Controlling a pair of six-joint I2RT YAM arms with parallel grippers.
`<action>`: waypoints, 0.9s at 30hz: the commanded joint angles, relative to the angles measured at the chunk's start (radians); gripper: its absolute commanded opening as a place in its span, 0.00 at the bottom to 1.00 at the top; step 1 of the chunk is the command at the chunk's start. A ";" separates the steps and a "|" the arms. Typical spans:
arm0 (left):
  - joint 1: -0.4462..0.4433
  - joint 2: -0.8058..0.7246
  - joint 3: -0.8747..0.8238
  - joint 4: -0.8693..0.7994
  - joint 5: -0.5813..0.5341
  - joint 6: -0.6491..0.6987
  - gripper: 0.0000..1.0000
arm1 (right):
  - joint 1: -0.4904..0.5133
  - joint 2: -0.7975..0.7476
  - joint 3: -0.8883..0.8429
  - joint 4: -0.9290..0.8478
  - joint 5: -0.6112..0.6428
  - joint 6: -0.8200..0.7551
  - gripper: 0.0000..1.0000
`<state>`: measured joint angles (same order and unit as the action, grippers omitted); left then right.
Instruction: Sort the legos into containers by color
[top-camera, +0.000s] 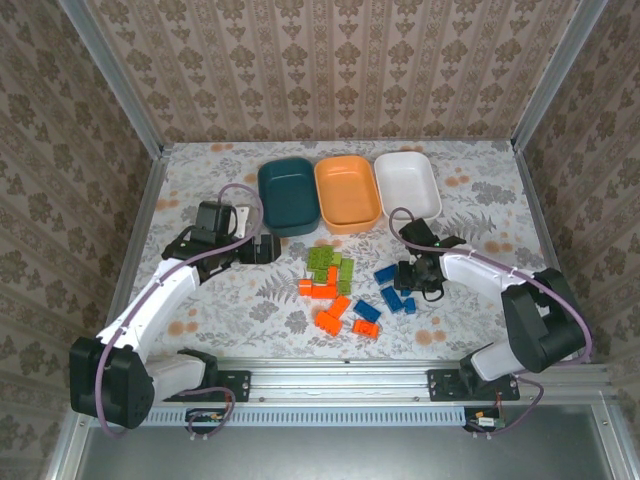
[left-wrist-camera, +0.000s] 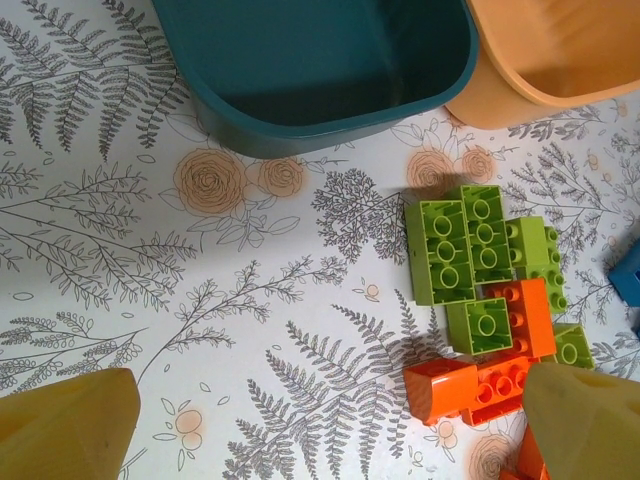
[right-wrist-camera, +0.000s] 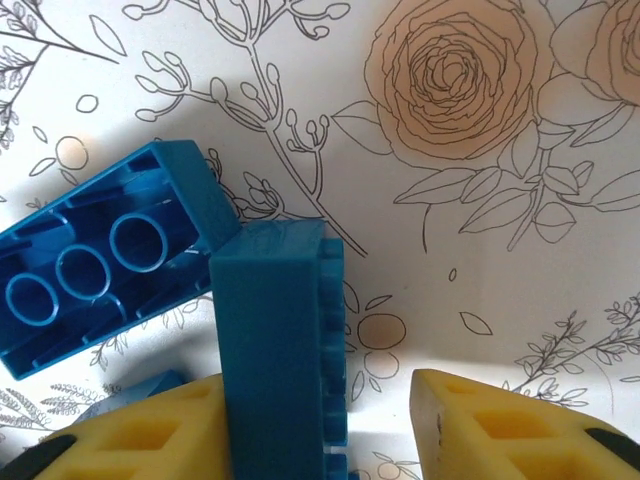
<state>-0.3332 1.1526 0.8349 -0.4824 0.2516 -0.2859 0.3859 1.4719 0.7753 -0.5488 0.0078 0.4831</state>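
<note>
Gripper, left: hovers well above the table, jaws spread wide and holding nothing. It sits just left of the brick pile, with both fingertips over bare table, probably lining up a pick.

Bins, far row, touching side by side: teal bin, orange bin, white bin. No brick lies in any of them, so I judge the sorting barely begun.

Legos, loose on the table in front of the bins:
- green bricks, clustered nearest the teal and orange bins;
- orange bricks, just below them and partly interlocked with the green;
- blue bricks, scattered to the right.

Gripper, right: down among the blue bricks, jaws partly open around a blue brick standing on edge. The brick touches one finger and stands apart from the other, so it is not yet clamped. A second blue brick leans against it, hollow side up, and may be dragged along on the lift.
</note>
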 joint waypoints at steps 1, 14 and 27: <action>-0.003 -0.011 -0.010 -0.018 0.014 0.016 1.00 | 0.004 0.017 -0.010 0.009 0.038 0.012 0.41; -0.003 -0.011 -0.010 -0.012 0.023 0.011 1.00 | -0.001 -0.073 0.045 -0.067 0.083 0.000 0.20; -0.004 -0.026 -0.034 0.060 0.136 -0.112 1.00 | -0.051 0.000 0.456 -0.132 0.092 -0.057 0.17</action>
<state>-0.3332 1.1522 0.8215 -0.4530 0.3386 -0.3458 0.3481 1.3682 1.1522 -0.6491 0.0757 0.4664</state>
